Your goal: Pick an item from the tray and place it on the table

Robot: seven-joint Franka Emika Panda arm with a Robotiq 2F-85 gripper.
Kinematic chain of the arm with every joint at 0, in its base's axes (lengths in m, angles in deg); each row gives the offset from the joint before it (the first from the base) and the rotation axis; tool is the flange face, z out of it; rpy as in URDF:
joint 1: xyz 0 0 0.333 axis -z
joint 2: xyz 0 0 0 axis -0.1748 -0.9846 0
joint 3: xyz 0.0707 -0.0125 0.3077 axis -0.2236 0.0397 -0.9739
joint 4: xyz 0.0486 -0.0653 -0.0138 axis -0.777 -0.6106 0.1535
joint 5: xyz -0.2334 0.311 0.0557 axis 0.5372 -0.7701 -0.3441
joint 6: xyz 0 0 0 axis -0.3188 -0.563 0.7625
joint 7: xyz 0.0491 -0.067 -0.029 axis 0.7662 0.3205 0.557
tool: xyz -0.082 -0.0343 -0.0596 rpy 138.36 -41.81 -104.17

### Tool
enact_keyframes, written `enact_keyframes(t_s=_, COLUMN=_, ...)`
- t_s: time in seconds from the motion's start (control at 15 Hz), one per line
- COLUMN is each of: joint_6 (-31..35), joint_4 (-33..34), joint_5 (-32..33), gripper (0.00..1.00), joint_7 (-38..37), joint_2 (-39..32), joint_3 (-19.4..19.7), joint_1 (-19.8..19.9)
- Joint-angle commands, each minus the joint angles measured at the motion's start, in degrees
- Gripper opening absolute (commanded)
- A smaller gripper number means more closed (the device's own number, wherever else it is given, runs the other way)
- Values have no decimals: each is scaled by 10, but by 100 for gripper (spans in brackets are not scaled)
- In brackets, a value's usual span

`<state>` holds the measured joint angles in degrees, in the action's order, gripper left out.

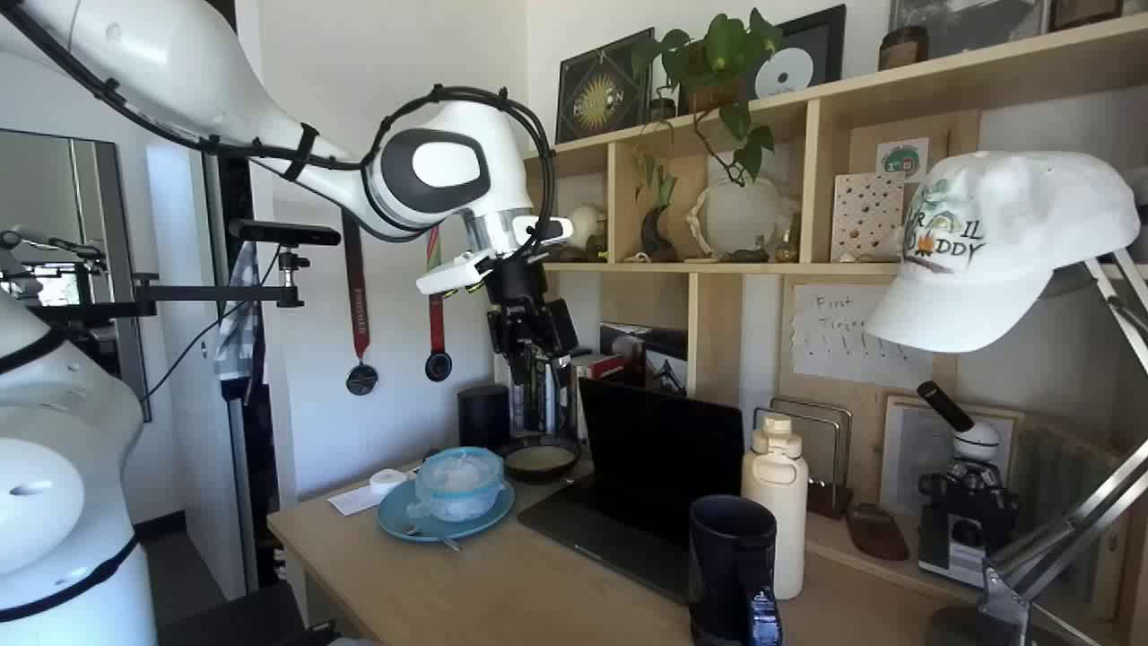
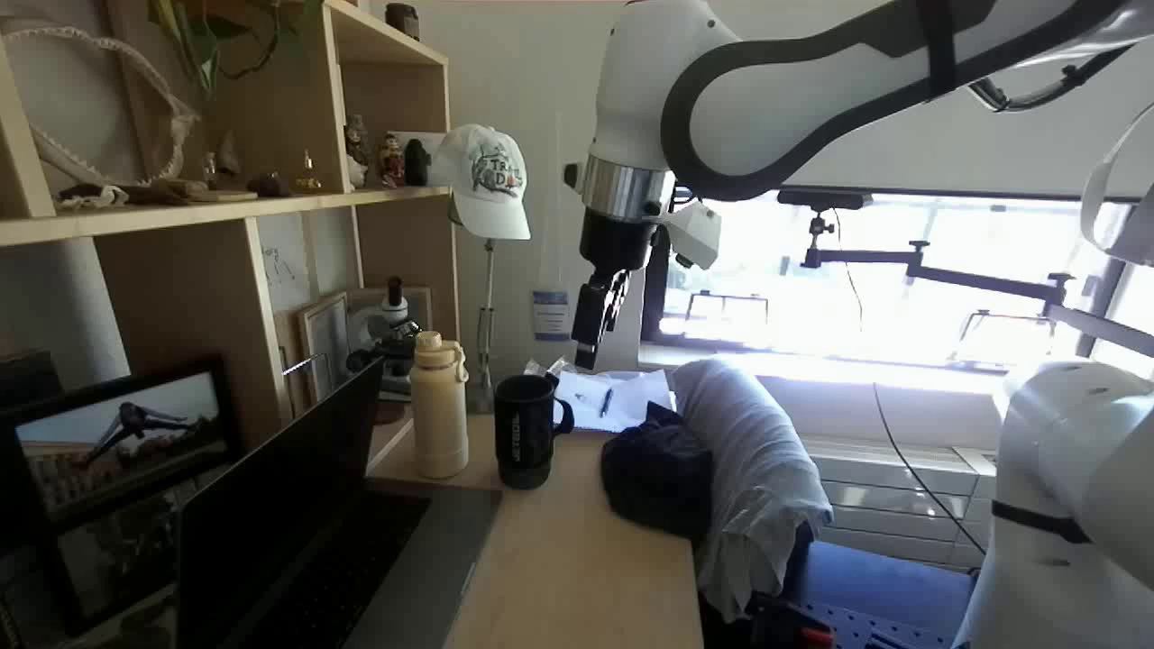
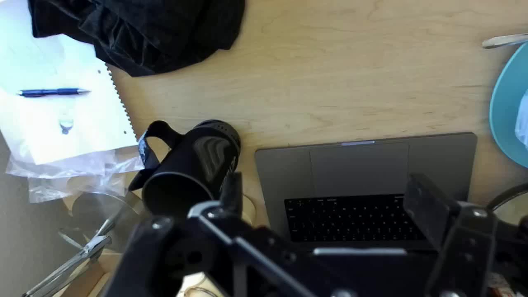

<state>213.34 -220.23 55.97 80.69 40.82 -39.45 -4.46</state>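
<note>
The pale blue bowl [image 1: 460, 484] sits on the tray [image 1: 393, 519], a teal-blue round dish near the table's end in an exterior view. Something clear and crumpled shows in the bowl. In the wrist view only part of the tray [image 3: 504, 111] and a sliver of the bowl [image 3: 523, 121] show at the right edge. The light wooden table [image 1: 502, 588] also shows in the wrist view [image 3: 350, 74]. My gripper [image 1: 536, 354] is high above the laptop, apart from bowl and tray. In the wrist view the gripper's fingers [image 3: 326, 194] are wide apart with nothing between them.
An open laptop [image 3: 359, 169] stands beside the tray. A black mug [image 2: 526, 433] and a cream bottle [image 2: 440, 406] stand past it. A dark bowl [image 1: 541, 458] is behind the tray. Black cloth [image 3: 165, 33] and paper [image 2: 618, 397] lie at the far end. Wall shelves [image 1: 717, 269] rise behind.
</note>
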Motion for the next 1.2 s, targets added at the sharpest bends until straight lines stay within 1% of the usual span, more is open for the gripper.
enact_keyframes(t_s=0.0, joint_6=-2, joint_4=1, joint_5=1, gripper=100, joint_7=-1, joint_2=0, joint_3=2, joint_1=-2)
enact_keyframes(t_s=0.13, joint_6=4, joint_4=3, joint_5=-1, gripper=100, joint_7=6, joint_2=-8, joint_3=6, joint_1=-3)
enact_keyframes(t_s=0.27, joint_6=24, joint_4=14, joint_5=-8, gripper=100, joint_7=27, joint_2=-34, joint_3=15, joint_1=-9)
enact_keyframes(t_s=0.33, joint_6=49, joint_4=19, joint_5=-15, gripper=100, joint_7=45, joint_2=-51, joint_3=23, joint_1=-16)
enact_keyframes(t_s=0.47, joint_6=92, joint_4=42, joint_5=-37, gripper=100, joint_7=100, joint_2=-99, joint_3=38, joint_1=-33)
enact_keyframes(t_s=0.6, joint_6=154, joint_4=64, joint_5=-74, gripper=100, joint_7=182, joint_2=-154, joint_3=57, joint_1=-58)
enact_keyframes(t_s=0.67, joint_6=181, joint_4=79, joint_5=-99, gripper=100, joint_7=225, joint_2=-188, joint_3=64, joint_1=-70)
enact_keyframes(t_s=0.73, joint_6=204, joint_4=96, joint_5=-138, gripper=100, joint_7=273, joint_2=-218, joint_3=70, joint_1=-83)
enact_keyframes(t_s=0.8, joint_6=213, joint_4=116, joint_5=-181, gripper=100, joint_7=323, joint_2=-247, joint_3=71, joint_1=-95)
enact_keyframes(t_s=0.87, joint_6=215, joint_4=139, joint_5=-225, gripper=100, joint_7=370, joint_2=-274, joint_3=79, joint_1=-116)
enact_keyframes(t_s=0.93, joint_6=204, joint_4=164, joint_5=-275, gripper=100, joint_7=419, joint_2=-300, joint_3=52, joint_1=-102)
enact_keyframes(t_s=1.0, joint_6=180, joint_4=195, joint_5=-329, gripper=100, joint_7=467, joint_2=-327, joint_3=38, joint_1=-98)
enact_keyframes(t_s=1.13, joint_6=133, joint_4=252, joint_5=-401, gripper=100, joint_7=538, joint_2=-372, joint_3=0, joint_1=-74)
